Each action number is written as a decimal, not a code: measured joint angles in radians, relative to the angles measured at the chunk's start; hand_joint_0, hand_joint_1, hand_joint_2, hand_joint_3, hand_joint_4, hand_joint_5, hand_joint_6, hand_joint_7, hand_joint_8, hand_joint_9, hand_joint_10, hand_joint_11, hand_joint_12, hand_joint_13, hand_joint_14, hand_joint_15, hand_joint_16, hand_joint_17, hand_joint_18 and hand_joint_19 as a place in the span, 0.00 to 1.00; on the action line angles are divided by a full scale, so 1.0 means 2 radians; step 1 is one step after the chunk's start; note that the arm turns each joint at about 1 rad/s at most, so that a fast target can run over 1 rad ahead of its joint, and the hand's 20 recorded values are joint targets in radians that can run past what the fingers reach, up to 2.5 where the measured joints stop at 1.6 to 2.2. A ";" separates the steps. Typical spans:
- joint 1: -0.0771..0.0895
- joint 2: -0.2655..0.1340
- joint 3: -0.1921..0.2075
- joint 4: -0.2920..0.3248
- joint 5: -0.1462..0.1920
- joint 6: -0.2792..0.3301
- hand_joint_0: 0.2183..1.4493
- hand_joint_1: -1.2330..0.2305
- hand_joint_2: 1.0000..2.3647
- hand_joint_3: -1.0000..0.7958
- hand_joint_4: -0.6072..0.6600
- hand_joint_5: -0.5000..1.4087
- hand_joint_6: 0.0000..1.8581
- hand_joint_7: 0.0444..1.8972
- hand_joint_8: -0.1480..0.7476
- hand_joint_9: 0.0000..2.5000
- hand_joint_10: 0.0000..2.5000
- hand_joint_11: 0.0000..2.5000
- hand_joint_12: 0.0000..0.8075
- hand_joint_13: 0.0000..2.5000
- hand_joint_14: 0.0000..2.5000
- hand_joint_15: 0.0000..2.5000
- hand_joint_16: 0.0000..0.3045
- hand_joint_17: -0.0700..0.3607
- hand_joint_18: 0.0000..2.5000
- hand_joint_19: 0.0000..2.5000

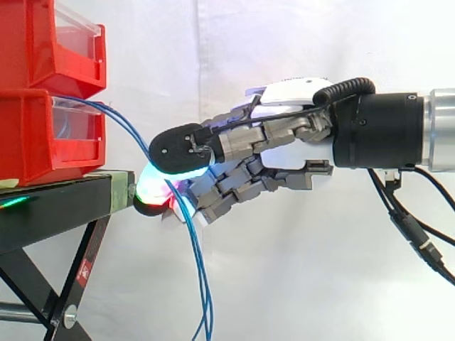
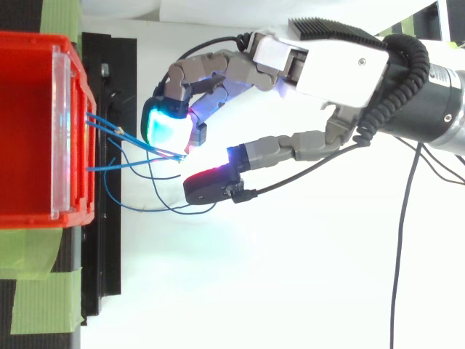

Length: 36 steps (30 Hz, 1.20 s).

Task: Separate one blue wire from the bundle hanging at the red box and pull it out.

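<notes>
Several thin blue wires (image 1: 122, 126) come out of the front of the lower red bin (image 1: 43, 138) and hang down past the stand's edge. My hand (image 1: 284, 142) reaches in from the right at bin height. Its fingers are curled, and the thumb's black pad (image 1: 178, 149) lies over the glowing fingertips (image 1: 151, 190). The wires run between thumb and fingers there, then drop away below (image 1: 202, 298). From above, two blue wires (image 2: 134, 143) run straight from the red bin (image 2: 29, 131) to the cyan-white fingertip (image 2: 168, 125). Other strands hang in slack loops (image 2: 156, 202) beside the thumb (image 2: 214, 184).
A second red bin (image 1: 57, 42) sits stacked on the lower one. Both rest on a black stand (image 1: 57, 206) with angled legs. Green tape (image 2: 40, 291) marks the stand by the bin. A white curtain hangs behind.
</notes>
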 measured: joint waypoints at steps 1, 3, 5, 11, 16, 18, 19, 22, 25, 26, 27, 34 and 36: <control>0.000 0.000 0.000 0.000 0.000 0.000 0.30 0.32 0.02 0.48 0.64 0.16 0.48 0.61 0.53 0.31 0.01 0.35 0.50 0.24 0.01 0.20 0.18 0.45 0.17 0.21; 0.000 0.000 0.000 0.001 0.000 -0.001 0.30 0.32 0.02 0.49 0.63 0.16 0.49 0.62 0.53 0.31 0.01 0.35 0.50 0.24 0.01 0.20 0.18 0.45 0.17 0.21; 0.000 0.000 0.000 0.001 0.000 -0.002 0.30 0.32 0.02 0.50 0.62 0.16 0.49 0.63 0.53 0.32 0.01 0.36 0.50 0.24 0.01 0.20 0.18 0.45 0.17 0.22; 0.000 0.000 0.000 0.002 0.000 -0.002 0.29 0.33 0.02 0.55 0.56 0.17 0.49 0.65 0.54 0.34 0.01 0.36 0.49 0.26 0.01 0.21 0.18 0.45 0.19 0.22; 0.001 0.000 0.000 0.002 0.000 -0.002 0.29 0.33 0.02 0.57 0.51 0.18 0.48 0.67 0.54 0.36 0.01 0.36 0.49 0.28 0.01 0.21 0.18 0.44 0.20 0.23; 0.001 0.000 0.000 0.002 0.000 -0.002 0.30 0.32 0.02 0.58 0.49 0.18 0.48 0.67 0.55 0.37 0.01 0.35 0.50 0.29 0.01 0.21 0.18 0.45 0.21 0.23; 0.002 0.000 0.000 0.002 0.000 -0.002 0.30 0.32 0.02 0.59 0.47 0.18 0.48 0.67 0.55 0.38 0.01 0.35 0.51 0.29 0.01 0.21 0.18 0.45 0.22 0.23; 0.002 0.000 0.000 0.001 0.000 -0.002 0.30 0.31 0.02 0.60 0.45 0.18 0.48 0.68 0.56 0.40 0.01 0.34 0.51 0.30 0.01 0.21 0.19 0.46 0.23 0.23; 0.002 0.000 0.000 0.001 0.001 -0.002 0.30 0.31 0.02 0.60 0.45 0.19 0.48 0.68 0.57 0.40 0.01 0.33 0.52 0.31 0.01 0.22 0.19 0.46 0.23 0.23; 0.002 0.000 0.000 0.002 0.001 -0.002 0.30 0.31 0.02 0.60 0.45 0.19 0.48 0.68 0.57 0.40 0.01 0.34 0.52 0.31 0.01 0.21 0.19 0.46 0.23 0.23; 0.002 0.000 0.000 0.002 0.001 -0.001 0.30 0.31 0.02 0.60 0.46 0.19 0.48 0.68 0.57 0.40 0.01 0.34 0.52 0.31 0.01 0.22 0.19 0.46 0.24 0.23; 0.003 0.000 0.001 0.001 0.001 0.005 0.30 0.32 0.02 0.60 0.48 0.19 0.48 0.68 0.58 0.41 0.01 0.32 0.53 0.34 0.01 0.22 0.19 0.46 0.25 0.23; 0.003 0.000 0.001 0.001 0.001 0.010 0.30 0.32 0.02 0.60 0.48 0.19 0.48 0.68 0.57 0.41 0.01 0.32 0.53 0.34 0.01 0.20 0.19 0.46 0.25 0.23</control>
